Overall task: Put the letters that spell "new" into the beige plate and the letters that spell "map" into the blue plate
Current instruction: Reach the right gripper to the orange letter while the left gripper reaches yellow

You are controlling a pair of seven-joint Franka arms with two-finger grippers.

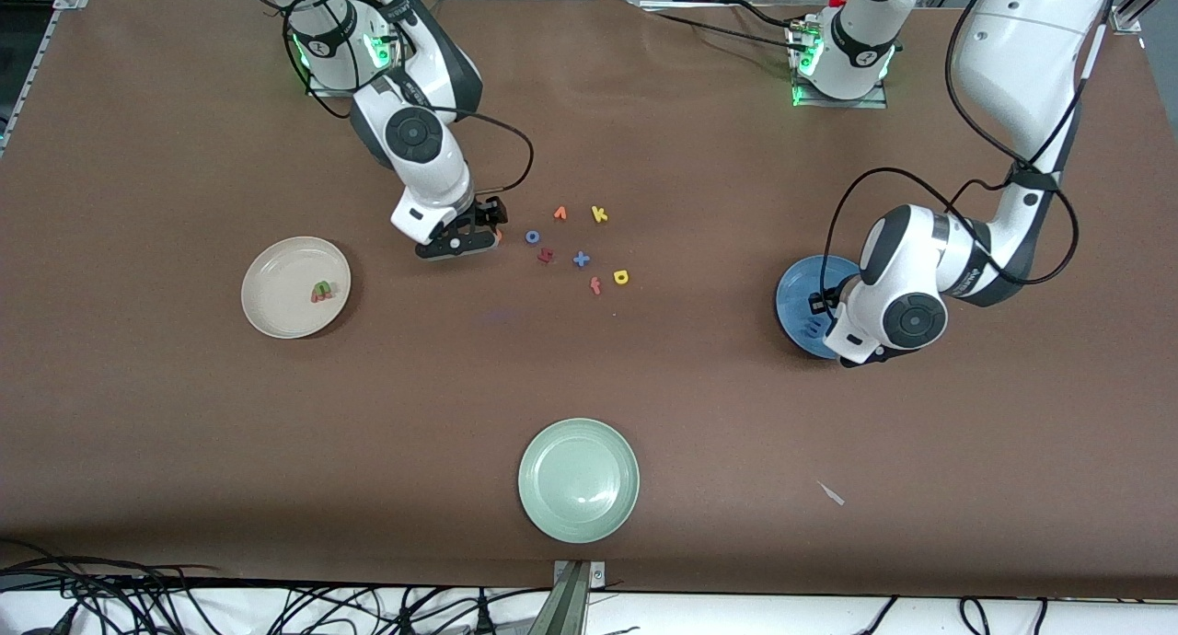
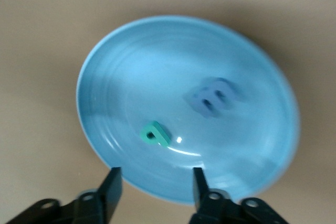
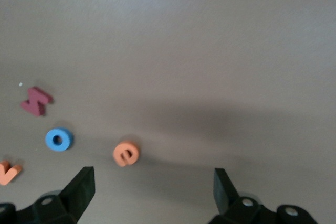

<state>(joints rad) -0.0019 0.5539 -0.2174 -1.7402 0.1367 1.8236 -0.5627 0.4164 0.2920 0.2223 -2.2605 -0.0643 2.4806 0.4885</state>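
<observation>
Beige plate (image 1: 295, 287), toward the right arm's end of the table: holds 2 small letters touching each other, a green n (image 1: 323, 290) and a salmon-pink w (image 1: 316, 296). Nothing else in it.

Right gripper (image 1: 490, 233) sits low over the table beside the loose letter group. Fingers (image 3: 80, 186) spread wide, nothing between them. Orange e (image 3: 126, 153) lies on the table just under the gripper, off-centre in the gap and nearer one finger; in the front view only a sliver of it shows at the gripper's edge.

Loose letters, mid-table, approx. in this order: blue o (image 1: 533, 236), dark red letter (image 1: 546, 256) (shape unclear), orange v (image 1: 560, 213), blue x (image 1: 582, 259), red f (image 1: 595, 286), yellow k (image 1: 599, 214), yellow p (image 1: 621, 277). All lie flat and apart from each other. The p is the one nearest the left arm's end of the group.

Pale green plate (image 1: 579, 479): nearest the front camera, nothing in it.

Blue plate (image 1: 797, 290), toward the left arm's end of the table, partly covered by the left arm in the front view. Contains a teal a (image 2: 155, 134) and a blue m (image 2: 212, 97), near each other but not touching.

Left gripper (image 2: 156, 182) hangs over the blue plate's rim. Fingers (image 2: 111, 188) part-open, nothing held.
</observation>
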